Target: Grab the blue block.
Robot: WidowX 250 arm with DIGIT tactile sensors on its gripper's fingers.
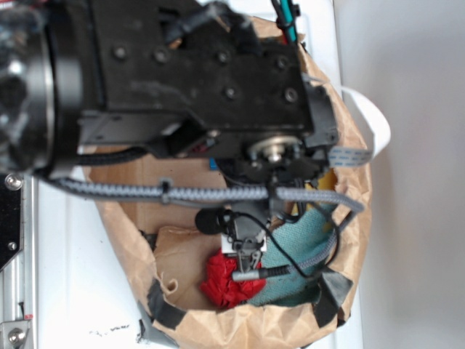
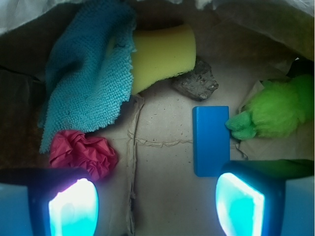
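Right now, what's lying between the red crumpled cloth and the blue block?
Only bare brown paper with a crease line; the wrist view shows nothing between the red crumpled cloth and the blue block.

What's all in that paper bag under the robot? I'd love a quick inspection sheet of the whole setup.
Surface: brown paper bag, creased floor, on a white table.
Job's things: blue block lies flat, free, touching the green plush.
Clutter: teal cloth draped over the yellow foam piece; grey rock; crumpled red cloth.
Grippers: gripper open, above the bag floor, right finger near the block's end.
Cables: braided grey cable along the arm.
Surroundings: white flat ribbon cable looping from the gripper.
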